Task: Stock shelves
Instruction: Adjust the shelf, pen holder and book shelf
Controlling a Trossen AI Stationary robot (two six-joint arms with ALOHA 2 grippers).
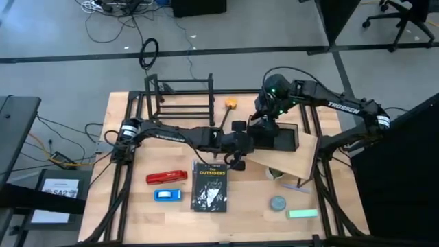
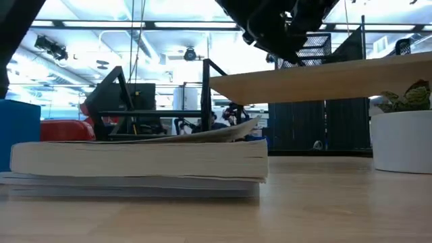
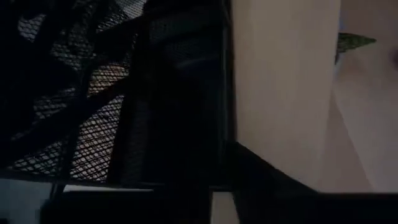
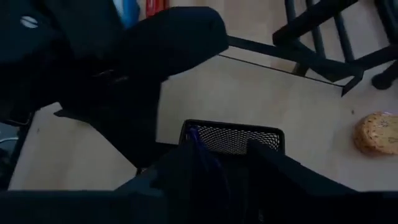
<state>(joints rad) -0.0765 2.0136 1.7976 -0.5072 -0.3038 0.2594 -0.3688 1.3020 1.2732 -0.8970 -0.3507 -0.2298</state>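
A black mesh organizer (image 1: 282, 137) stands on the light wooden plank shelf (image 1: 302, 161) at the table's right middle. My right gripper (image 1: 267, 125) comes down on the organizer's left part and is shut on it. My left gripper (image 1: 248, 142) reaches in from the left and sits close against the organizer's left side (image 3: 93, 124), beside the plank (image 3: 286, 93). Whether it touches the organizer does not show. The black tube rack (image 1: 180, 99) stands at the far middle with bare tiers. In the low view the plank (image 2: 324, 77) rises toward the right. My right gripper holds the mesh organizer at its upper rim (image 4: 233, 129), with the mesh wall showing between the two fingers (image 4: 180, 177). The fingers come from above, pointing down. Whether one finger is inside the box cannot be told. The organizer's bottom is hidden by the gripper.
A black book (image 1: 209, 185) lies in front of my left arm, with a red stapler (image 1: 167, 177) and a blue item (image 1: 167, 195) to its left. A round tin (image 1: 277, 203) and a green block (image 1: 302, 213) lie near right. An orange item (image 1: 231, 104) lies by the rack. A potted plant (image 2: 403, 131) stands under the plank.
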